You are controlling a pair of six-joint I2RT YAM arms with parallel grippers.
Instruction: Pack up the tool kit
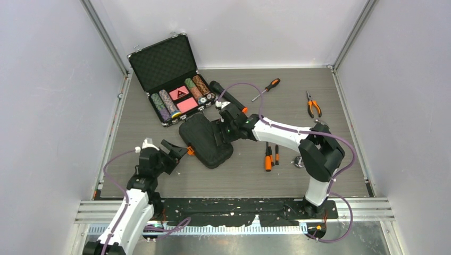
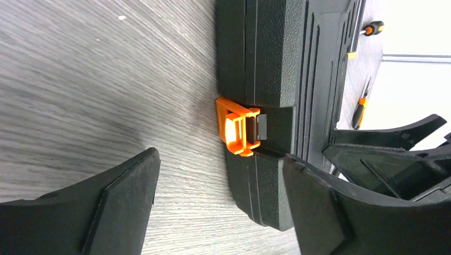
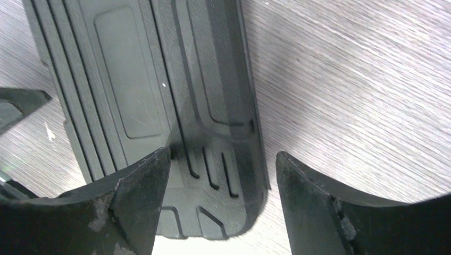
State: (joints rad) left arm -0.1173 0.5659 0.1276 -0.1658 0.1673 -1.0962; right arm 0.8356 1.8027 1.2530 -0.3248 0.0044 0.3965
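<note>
The black ribbed tool kit case (image 1: 205, 139) lies closed in the middle of the table, its orange latch (image 1: 190, 151) facing my left arm. My left gripper (image 1: 175, 154) is open just in front of the latch (image 2: 237, 125), with one finger beside the case's latch edge (image 2: 266, 64). My right gripper (image 1: 220, 130) is open over the case's far end, its jaws (image 3: 222, 156) straddling a rounded corner of the lid (image 3: 159, 79). Orange-and-black tools lie loose on the table: a screwdriver (image 1: 267, 87), pliers (image 1: 313, 105) and three small drivers (image 1: 268, 156).
An open metal-edged poker chip case (image 1: 170, 79) stands at the back left, touching the tool case's far side. A black flashlight with an orange tip (image 1: 228, 95) lies just behind my right gripper. Grey walls enclose the table on three sides.
</note>
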